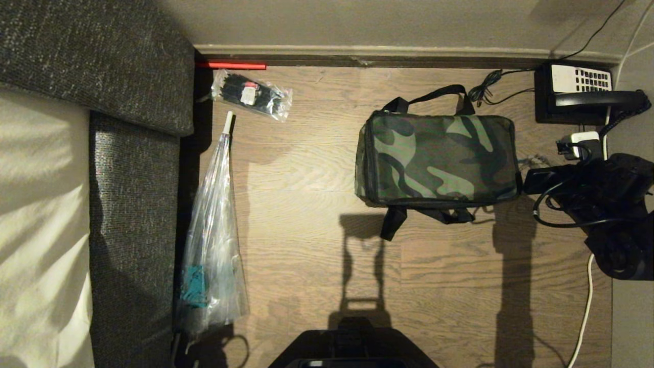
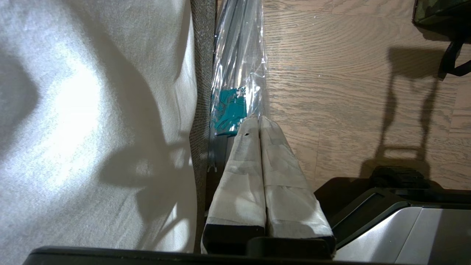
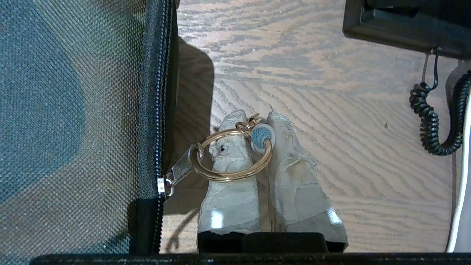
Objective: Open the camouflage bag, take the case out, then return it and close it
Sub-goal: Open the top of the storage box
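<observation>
Camouflage fabric covers the closed bag (image 1: 438,158), which sits on the wooden floor (image 1: 306,245) near the wall, a black desk telephone (image 1: 572,92) just beyond its right end; the case is not in view, presumably inside. At that right end the right gripper (image 3: 255,127) is clenched on the light blue loop (image 3: 262,135) hooked to the brass ring (image 3: 232,158) of the zip pull, while the left gripper (image 2: 258,123) hangs pressed together beside the bed. The hold is on a small, slippery bit of cord, so I judge a pull out of line with the zip track could slide the loop free or drag the light bag across the floor towards the telephone's coiled cord (image 3: 436,121).
</observation>
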### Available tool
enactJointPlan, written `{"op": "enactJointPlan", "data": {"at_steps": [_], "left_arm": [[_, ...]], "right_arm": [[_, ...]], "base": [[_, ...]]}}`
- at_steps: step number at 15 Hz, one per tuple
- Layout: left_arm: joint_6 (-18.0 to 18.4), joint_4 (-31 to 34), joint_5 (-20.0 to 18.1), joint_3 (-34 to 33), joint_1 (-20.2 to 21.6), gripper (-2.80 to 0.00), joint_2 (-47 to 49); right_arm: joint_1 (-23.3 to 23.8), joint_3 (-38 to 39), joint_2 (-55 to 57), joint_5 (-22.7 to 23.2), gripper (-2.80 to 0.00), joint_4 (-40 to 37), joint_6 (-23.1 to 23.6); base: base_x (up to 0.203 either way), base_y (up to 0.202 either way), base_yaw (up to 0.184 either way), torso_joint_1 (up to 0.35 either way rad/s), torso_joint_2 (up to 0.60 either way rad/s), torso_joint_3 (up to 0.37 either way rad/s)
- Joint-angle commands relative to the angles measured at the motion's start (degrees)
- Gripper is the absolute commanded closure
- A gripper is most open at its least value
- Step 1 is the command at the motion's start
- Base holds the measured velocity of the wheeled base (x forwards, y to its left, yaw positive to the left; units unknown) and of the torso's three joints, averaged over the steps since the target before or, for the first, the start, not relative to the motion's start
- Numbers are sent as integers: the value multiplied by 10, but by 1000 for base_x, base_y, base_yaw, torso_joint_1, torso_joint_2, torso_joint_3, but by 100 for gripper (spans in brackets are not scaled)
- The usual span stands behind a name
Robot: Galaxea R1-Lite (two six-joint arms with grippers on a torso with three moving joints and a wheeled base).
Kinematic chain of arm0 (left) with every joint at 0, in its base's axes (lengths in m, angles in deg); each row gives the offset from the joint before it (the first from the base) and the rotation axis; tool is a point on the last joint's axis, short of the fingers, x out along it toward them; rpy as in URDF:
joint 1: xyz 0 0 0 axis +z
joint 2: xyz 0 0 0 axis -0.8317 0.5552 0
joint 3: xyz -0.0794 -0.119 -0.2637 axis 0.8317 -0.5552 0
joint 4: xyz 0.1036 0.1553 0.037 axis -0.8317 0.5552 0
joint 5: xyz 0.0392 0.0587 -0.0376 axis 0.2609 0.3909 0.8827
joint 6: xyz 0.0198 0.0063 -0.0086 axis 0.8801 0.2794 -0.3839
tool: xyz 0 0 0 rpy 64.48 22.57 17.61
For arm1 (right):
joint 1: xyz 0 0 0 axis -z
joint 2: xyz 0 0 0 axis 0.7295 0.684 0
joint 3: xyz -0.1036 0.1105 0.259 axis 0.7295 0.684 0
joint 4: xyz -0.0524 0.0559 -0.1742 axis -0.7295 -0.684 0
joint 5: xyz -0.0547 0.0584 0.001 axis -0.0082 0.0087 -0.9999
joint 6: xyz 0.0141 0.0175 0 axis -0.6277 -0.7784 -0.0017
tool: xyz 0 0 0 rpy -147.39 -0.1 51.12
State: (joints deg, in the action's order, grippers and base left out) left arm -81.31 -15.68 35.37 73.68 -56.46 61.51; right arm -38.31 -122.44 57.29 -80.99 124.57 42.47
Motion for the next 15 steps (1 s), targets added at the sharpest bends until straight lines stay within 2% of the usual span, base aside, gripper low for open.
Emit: {"op": "enactJointPlan", "data": {"at_steps": [1, 12, 15], "left_arm": [[0, 0, 0, -1, 0, 0, 0], [0, 0, 0, -1, 0, 0, 0], [0, 0, 0, -1, 0, 0, 0]], "right_arm": [[0, -5, 1, 0, 0, 5, 1], [0, -21, 12, 0, 0, 24, 0], [-1, -22, 12, 0, 0, 30, -16]], "base": [[0, 0, 0, 0, 0, 0], [0, 0, 0, 0, 0, 0], [0, 0, 0, 0, 0, 0]]}}
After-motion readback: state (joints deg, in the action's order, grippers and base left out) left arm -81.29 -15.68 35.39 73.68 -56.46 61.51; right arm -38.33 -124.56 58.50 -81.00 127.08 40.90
